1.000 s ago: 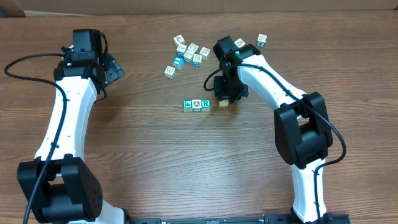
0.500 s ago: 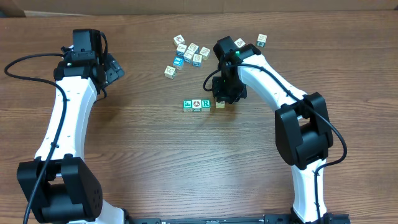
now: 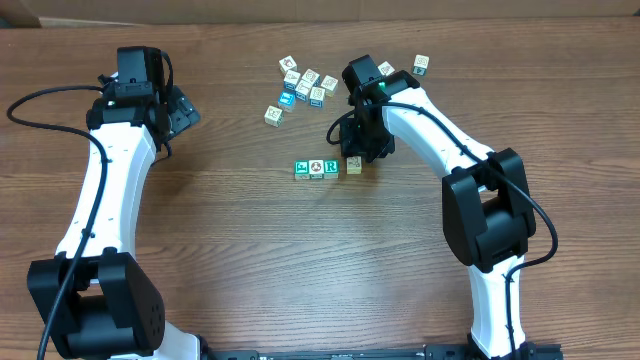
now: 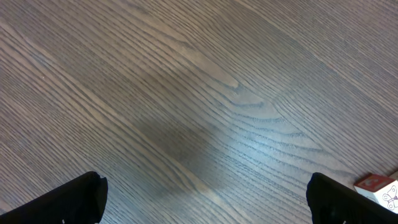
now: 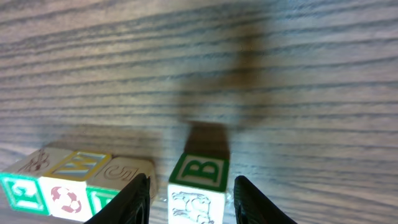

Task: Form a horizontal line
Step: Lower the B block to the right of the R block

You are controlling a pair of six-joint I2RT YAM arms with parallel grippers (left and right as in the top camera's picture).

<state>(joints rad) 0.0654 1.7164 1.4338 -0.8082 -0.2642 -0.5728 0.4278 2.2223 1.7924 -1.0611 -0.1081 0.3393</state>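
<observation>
overhead: my right pincer [image 3: 356, 152] is hanging just over the b cube [image 3: 354, 164]. the line [image 3: 316, 168] is lying just beside it, on the side toward my other arm. the loose cubes [image 3: 305, 84] are lying well behind it. my left pincer [image 3: 182, 110] is idling far off over the table [image 3: 250, 260].

left wrist: the left pincer is standing wide open, gripping nothing. a stray cube [image 4: 376, 185] is peeking in by one fingertip.

right wrist: my right fingers [image 5: 134, 198] are standing parted either side of the b cube, with a slit showing at one side, so i am gripping nothing. the line is sitting just past that finger, with a thin gap showing before the b cube.

i am judging these cubes light, stiff and smooth-faced, so they are likely sliding easily on the wood, and a careless nudge is risking a skewed row. the hold to take is low across two opposite flat sides, square on.

against a second ago, the b cube is sitting closer to the line, my right jaws are standing wider, and the pincer is drawing back from it. my left arm is not moving.
</observation>
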